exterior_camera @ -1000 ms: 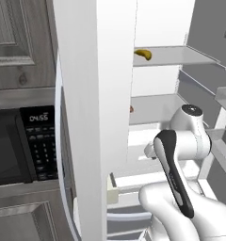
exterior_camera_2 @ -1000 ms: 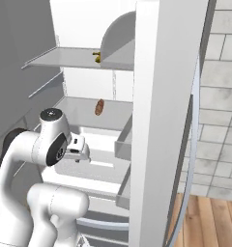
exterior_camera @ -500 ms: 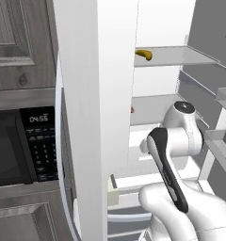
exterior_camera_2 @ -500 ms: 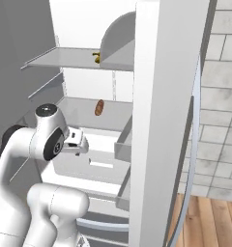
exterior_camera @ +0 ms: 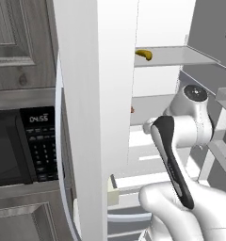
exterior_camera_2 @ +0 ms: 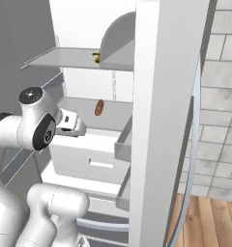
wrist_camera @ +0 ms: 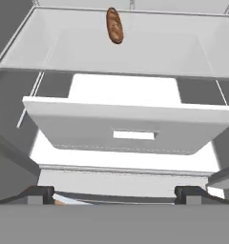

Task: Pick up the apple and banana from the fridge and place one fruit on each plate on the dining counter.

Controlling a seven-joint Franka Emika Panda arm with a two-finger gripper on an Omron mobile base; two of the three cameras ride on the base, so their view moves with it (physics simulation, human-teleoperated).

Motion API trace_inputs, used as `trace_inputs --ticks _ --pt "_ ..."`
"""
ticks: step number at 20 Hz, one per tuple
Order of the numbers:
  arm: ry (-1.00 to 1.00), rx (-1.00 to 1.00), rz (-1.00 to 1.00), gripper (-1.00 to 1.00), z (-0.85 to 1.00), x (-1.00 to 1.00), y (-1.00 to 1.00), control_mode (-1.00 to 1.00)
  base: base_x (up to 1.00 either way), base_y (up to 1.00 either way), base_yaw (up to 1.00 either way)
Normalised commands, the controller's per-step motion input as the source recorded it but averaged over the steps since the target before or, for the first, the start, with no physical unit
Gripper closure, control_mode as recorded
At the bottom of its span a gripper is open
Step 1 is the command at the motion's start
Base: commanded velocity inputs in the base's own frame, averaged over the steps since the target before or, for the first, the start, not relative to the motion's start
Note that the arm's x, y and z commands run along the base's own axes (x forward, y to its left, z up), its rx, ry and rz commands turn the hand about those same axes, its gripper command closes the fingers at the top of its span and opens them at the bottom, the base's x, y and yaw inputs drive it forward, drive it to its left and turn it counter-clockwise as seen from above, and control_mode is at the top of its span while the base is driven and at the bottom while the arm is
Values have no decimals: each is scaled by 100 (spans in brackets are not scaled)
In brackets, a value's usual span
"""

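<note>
The fridge [exterior_camera_2: 84, 29] stands open. On its upper shelf, near the back, lies the yellow banana [exterior_camera: 144, 54] [exterior_camera_2: 96, 58]. An elongated brown roll [exterior_camera_2: 99, 107] [wrist_camera: 114, 25] rests on the middle shelf. My gripper [exterior_camera_2: 78, 128] [wrist_camera: 115, 193] hovers open and empty in front of the white drawer [wrist_camera: 135, 133], below the middle shelf and well under the banana. A small reddish bit [exterior_camera: 132, 109] peeks past the door edge; I cannot tell what it is. The apple, the plates and the dining counter are out of view.
The fridge's white door panels [exterior_camera: 96, 117] [exterior_camera_2: 166, 120] flank the opening close on both sides. A black microwave [exterior_camera: 16, 155] sits in grey cabinetry to the left. Door bins [exterior_camera_2: 125, 144] jut in on the right. Tiled wall and wood floor lie beyond.
The arm has lifted and the hand has risen in front of the drawer toward the middle shelf. The jaws stay open. The fruit and roll have not moved.
</note>
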Motion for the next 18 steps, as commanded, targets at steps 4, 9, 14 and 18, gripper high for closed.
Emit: trace_inputs --ticks 4,9,14,18 --pt "-28 0 -5 -100 95 0 -22 -100 0 0 0" --pt "-37 0 -10 -100 88 0 0 -100 0 0 0" --pt "-31 2 -10 -100 67 13 -10 -100 0 0 0" --pt "-4 9 0 -100 81 32 -5 -100 0 0 0"
